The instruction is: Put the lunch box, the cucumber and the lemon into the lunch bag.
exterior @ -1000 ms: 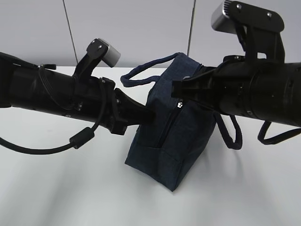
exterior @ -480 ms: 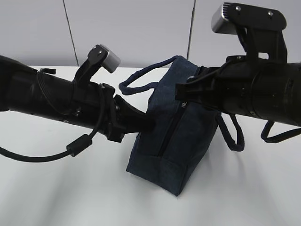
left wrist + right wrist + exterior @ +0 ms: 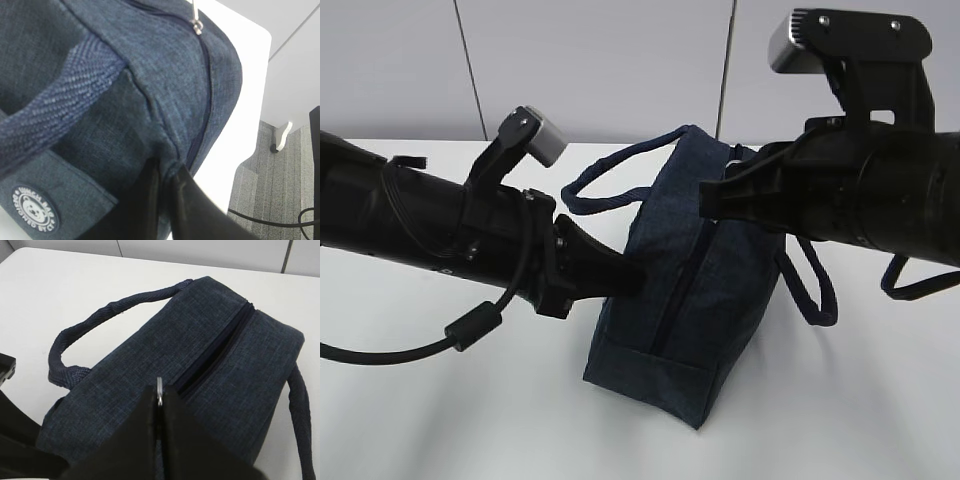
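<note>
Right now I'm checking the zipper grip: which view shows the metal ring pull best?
The right wrist view: the ring pull sits pinched between the right gripper's closed fingers. The left wrist view shows it small near the top edge; the exterior view hides it.

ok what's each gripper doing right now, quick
Left gripper: closed, pinching the fabric at the end of the dark navy boxy fabric lunch bag.
Right gripper: closed on the bag's metal ring zipper pull.

Lunch bag (image 3: 150,385) matt woven cloth, ring pull (image 3: 159,389) seemingly metal
</note>
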Motion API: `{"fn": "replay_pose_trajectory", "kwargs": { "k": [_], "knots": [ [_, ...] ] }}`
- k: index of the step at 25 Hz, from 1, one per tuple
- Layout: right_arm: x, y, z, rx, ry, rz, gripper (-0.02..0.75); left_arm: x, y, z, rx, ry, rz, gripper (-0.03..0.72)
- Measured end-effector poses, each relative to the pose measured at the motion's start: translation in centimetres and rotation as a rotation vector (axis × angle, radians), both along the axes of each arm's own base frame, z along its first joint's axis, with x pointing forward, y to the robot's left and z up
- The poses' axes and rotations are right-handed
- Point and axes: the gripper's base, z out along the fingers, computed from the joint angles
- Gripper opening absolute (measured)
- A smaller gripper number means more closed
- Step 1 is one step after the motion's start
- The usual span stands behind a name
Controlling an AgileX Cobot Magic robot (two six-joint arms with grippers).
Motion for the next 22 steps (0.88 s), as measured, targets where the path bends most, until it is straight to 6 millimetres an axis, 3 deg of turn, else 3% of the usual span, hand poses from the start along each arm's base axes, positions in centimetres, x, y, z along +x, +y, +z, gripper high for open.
{"fn": "replay_pose_trajectory", "kwargs": {
  "k": [5, 15, 22],
  "knots": [
    [0.1, -0.1, 0.0, -0.009, -0.008, 0.002, 0.000, -0.4, 0.0, 0.1, 0.005, 0.017, -0.027, -0.004],
    [1.8, -2.1, 0.2, 0.014, -0.017, -0.037, 0.000, -0.5, 0.0, 0.1, 0.001, 0.030, -0.037, -0.004],
    [4.2, -0.8, 0.3, -0.021, -0.034, -0.012, 0.000, -0.6, 0.0, 0.1, 0.012, 0.039, -0.043, -0.004]
  ]
}}
